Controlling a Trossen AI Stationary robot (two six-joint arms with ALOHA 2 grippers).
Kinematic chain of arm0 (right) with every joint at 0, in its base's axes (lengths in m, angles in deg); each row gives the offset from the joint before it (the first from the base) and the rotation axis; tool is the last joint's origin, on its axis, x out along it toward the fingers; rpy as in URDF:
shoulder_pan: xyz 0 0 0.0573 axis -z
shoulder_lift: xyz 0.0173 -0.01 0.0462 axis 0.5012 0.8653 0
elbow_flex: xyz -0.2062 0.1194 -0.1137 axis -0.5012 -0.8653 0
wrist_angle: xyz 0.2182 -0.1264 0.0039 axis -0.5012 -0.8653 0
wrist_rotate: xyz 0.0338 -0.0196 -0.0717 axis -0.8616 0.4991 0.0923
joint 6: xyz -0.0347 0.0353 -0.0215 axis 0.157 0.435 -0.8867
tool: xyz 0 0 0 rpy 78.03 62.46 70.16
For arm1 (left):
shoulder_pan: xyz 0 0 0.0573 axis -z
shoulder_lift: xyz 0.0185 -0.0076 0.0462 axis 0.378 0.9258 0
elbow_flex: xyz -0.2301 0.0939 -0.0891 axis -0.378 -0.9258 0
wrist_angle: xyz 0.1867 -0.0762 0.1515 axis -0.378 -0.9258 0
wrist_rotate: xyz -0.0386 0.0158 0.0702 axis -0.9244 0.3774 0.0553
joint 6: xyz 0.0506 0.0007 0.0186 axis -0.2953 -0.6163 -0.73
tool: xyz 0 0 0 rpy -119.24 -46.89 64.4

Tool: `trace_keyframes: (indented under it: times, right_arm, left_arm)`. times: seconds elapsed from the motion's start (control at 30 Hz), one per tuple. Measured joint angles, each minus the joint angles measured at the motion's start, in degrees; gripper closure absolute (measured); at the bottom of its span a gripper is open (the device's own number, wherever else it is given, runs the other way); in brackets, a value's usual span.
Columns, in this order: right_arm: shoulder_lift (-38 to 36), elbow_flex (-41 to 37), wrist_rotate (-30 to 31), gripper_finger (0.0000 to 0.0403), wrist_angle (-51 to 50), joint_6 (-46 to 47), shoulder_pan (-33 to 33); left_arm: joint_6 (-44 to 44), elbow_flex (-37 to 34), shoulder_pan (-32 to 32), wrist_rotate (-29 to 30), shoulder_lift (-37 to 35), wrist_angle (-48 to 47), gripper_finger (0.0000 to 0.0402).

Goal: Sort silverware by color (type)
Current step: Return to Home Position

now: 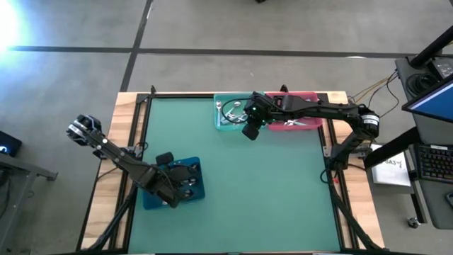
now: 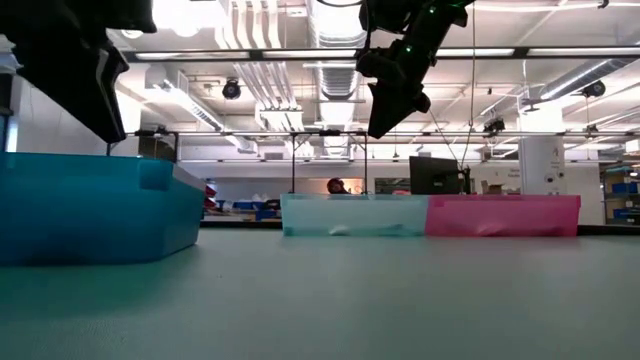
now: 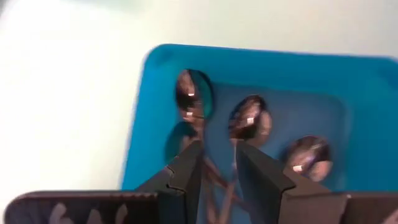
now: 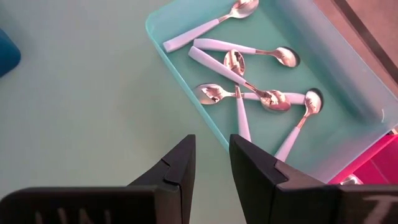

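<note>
Several dark spoons (image 3: pixel 249 119) are lying in the blue bin (image 3: pixel 140 112), and the left tool (image 3: pixel 217 146) is being held directly above them, its fingers parted by a narrow gap with nothing gripped between them. Six pale-handled spoons (image 4: pixel 217 48) are lying crossed in the teal bin (image 4: pixel 292 31), which is being supported by the green counter (image 4: pixel 81 93) right against the pink bin (image 4: pixel 379 165). The right tool (image 4: pixel 211 140) is being held above the counter just beside the teal bin's rim, its fingers likewise narrowly parted and carrying nothing.
</note>
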Motion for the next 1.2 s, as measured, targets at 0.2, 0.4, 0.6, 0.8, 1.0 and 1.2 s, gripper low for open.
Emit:
trace_keyframes:
  times: [0.2,0.4,0.6,0.8,1.0,1.2]
  right_arm:
    - [0.00,0.00,-0.01,0.0314,0.00,-0.01,-0.01]
    - [0.00,0.00,0.01,0.0314,0.00,0.01,-0.02]
    - [0.00,0.00,0.02,0.0314,0.00,0.03,0.00]
    - [0.00,0.00,0.00,0.0314,0.00,0.02,-0.01]
    - [0.00,0.00,0.00,0.0314,0.00,-0.01,-0.02]
    - [0.00,0.00,0.00,0.0314,0.00,0.00,0.00]
  left_arm:
    - [-7.66,-11.21,-0.09,1.88,-10.73,10.23,0.0318]
    - [-20.52,-22.79,-0.81,1.86,-26.25,27.41,0.0318]
    - [-32.39,-29.04,-1.05,3.44,-36.87,33.17,0.0318]
    - [-32.83,-35.91,-1.03,6.15,-42.75,43.35,0.0318]
    - [-35.49,-42.16,-1.05,5.98,-44.99,58.14,0.0318]
    - [-39.64,-43.49,-1.43,7.40,-44.98,61.68,0.0318]
